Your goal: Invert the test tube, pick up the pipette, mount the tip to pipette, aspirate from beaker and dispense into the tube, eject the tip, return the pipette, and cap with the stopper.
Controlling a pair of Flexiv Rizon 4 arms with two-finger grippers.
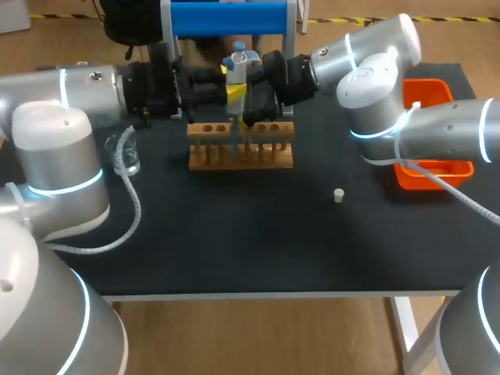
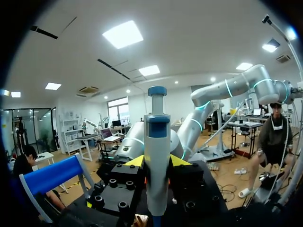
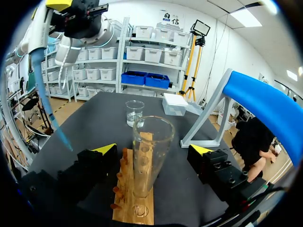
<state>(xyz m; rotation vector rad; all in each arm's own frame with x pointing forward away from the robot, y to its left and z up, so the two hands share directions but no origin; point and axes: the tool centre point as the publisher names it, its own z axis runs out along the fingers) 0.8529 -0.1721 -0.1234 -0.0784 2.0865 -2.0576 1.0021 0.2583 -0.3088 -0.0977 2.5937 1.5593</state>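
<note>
Glass and upright, the test tube (image 3: 149,156) was seen in the wooden rack (image 3: 137,210), flanked by the wide-spread fingers of the right gripper (image 3: 153,149) and touched by neither. Above the rack, the pipette (image 2: 157,142) was clamped by the fingers of the left gripper (image 2: 157,163), its blue tip (image 3: 47,99) hanging off to one side of the tube. For dispensing, the tip would best be centred over the tube's mouth and lowered plumb. Liquid in the tip could not be made out, and from the head view the tube was masked by both grippers.

Beaker (image 1: 125,154) left of rack (image 1: 241,156), stopper (image 1: 338,194) right
</note>
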